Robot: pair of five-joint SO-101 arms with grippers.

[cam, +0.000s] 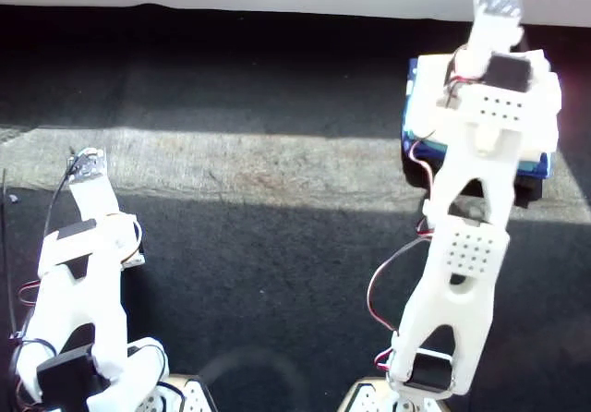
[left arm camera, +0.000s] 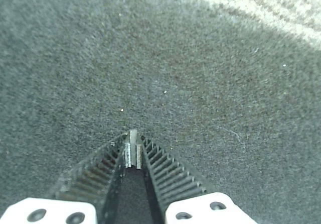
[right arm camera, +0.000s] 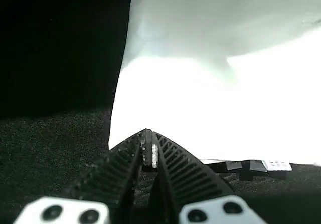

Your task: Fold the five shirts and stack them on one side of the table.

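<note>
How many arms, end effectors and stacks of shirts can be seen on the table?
Arms: 2, left arm and right arm
End effectors: 2, left end effector and right end effector
Stacks: 1, the stack of shirts
Total: 5

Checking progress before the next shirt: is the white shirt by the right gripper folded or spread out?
Folded: the white shirt shows straight edges and a square corner, lying atop a stack.

The right arm [cam: 480,181] extends over the stacked shirts [cam: 415,79]; the left arm [cam: 83,273] sits well apart.
</note>
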